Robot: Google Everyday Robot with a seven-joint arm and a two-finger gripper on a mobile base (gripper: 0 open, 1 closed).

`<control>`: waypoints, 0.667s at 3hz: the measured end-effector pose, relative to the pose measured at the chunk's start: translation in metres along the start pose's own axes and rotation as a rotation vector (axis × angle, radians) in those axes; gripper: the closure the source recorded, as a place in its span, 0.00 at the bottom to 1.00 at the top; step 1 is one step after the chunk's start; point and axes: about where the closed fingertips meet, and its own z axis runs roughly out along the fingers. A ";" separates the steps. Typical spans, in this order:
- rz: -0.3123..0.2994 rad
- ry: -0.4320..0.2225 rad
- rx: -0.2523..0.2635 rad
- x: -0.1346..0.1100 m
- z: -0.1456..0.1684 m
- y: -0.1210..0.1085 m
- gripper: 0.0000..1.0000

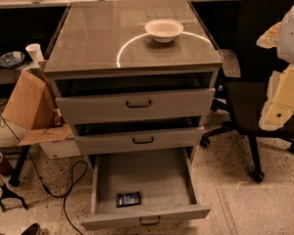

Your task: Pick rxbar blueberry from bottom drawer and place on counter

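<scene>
The rxbar blueberry (pixel 129 199), a small dark wrapper with pale lettering, lies flat near the front left of the bottom drawer (pixel 152 177), which is pulled fully open. The counter (pixel 93 38) is the cabinet's glossy grey-brown top with a curved light reflection, and it carries a white bowl (pixel 163 30). My gripper (pixel 284 94), a pale yellow and white shape, hangs at the right edge of the view, well right of the cabinet at about the height of the top drawer, far from the bar.
The top drawer (pixel 137 104) and middle drawer (pixel 142 141) stand slightly open. A black office chair (pixel 257 97) is right of the cabinet, behind my arm. A cardboard box (pixel 32 102), a white cup (pixel 34 52) and floor cables (pixel 63 190) are at the left.
</scene>
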 end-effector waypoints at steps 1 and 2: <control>-0.001 -0.001 0.002 0.000 0.000 0.000 0.00; -0.008 -0.022 0.001 -0.006 0.012 0.001 0.00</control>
